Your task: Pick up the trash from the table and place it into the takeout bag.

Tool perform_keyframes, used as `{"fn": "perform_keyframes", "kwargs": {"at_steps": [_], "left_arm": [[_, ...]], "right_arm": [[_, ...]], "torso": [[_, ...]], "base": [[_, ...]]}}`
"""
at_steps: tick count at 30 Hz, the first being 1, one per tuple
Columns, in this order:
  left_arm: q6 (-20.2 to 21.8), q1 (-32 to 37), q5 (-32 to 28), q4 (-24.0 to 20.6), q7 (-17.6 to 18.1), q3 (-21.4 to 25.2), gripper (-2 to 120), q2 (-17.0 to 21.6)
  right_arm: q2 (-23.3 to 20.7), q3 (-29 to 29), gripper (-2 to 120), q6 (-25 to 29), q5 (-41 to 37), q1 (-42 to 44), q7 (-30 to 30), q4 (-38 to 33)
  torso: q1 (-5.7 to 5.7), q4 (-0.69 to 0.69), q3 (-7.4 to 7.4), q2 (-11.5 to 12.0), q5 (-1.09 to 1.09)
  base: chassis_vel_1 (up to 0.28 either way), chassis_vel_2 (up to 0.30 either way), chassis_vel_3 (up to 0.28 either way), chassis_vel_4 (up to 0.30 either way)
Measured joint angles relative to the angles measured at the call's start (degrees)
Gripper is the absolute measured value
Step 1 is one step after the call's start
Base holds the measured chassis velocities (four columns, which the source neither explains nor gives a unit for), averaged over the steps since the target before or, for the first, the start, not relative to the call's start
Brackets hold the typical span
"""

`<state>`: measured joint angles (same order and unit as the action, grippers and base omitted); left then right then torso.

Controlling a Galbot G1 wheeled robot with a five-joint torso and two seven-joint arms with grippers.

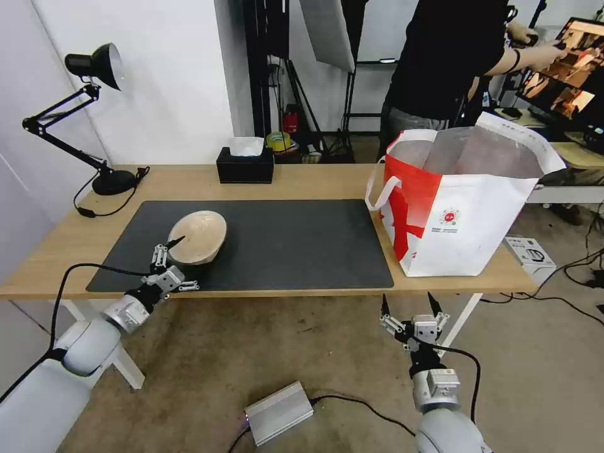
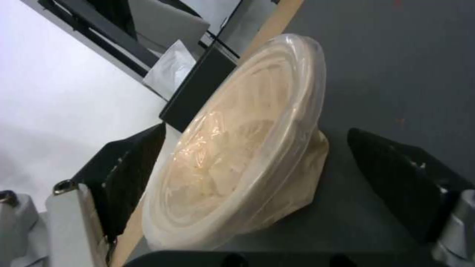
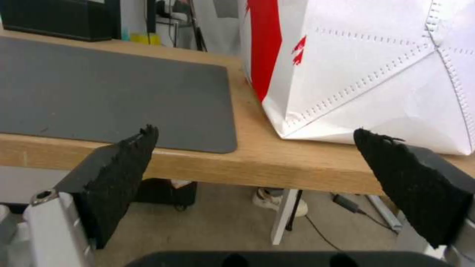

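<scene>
A shallow beige bowl (image 1: 198, 234) of trash sits upright on its base on the left part of the dark grey mat (image 1: 283, 245) on the table (image 1: 314, 182). My left gripper (image 1: 167, 245) is open at the bowl's near side. In the left wrist view the bowl (image 2: 237, 155) sits between the two black fingers, against one finger (image 2: 124, 174) and a little apart from the other. My right gripper (image 1: 412, 305) hangs open and empty below the table's front edge, in front of the white and red takeout bag (image 1: 465, 214). The right wrist view has this bag (image 3: 376, 74) close ahead.
A black tissue box (image 1: 245, 165) sits at the table's back edge and a black desk lamp (image 1: 100, 170) at the far left corner. A person stands behind the bag. A silver box (image 1: 279, 412) with cables lies on the floor.
</scene>
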<state>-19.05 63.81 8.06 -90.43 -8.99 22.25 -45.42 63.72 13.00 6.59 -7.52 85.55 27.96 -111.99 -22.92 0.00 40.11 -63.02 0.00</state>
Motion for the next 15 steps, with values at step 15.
{"fn": "perform_keyframes", "kwargs": {"at_steps": [15], "left_arm": [[-0.65,-2.6,-0.6,2.46,-0.44,-2.53,71,0.32]], "right_arm": [[0.76,-0.14,100,0.07,0.55,0.08,0.03,0.54]], "torso": [[0.0,0.0,0.0,0.0,0.0]], "base": [[0.0,0.0,0.0,0.0]]}}
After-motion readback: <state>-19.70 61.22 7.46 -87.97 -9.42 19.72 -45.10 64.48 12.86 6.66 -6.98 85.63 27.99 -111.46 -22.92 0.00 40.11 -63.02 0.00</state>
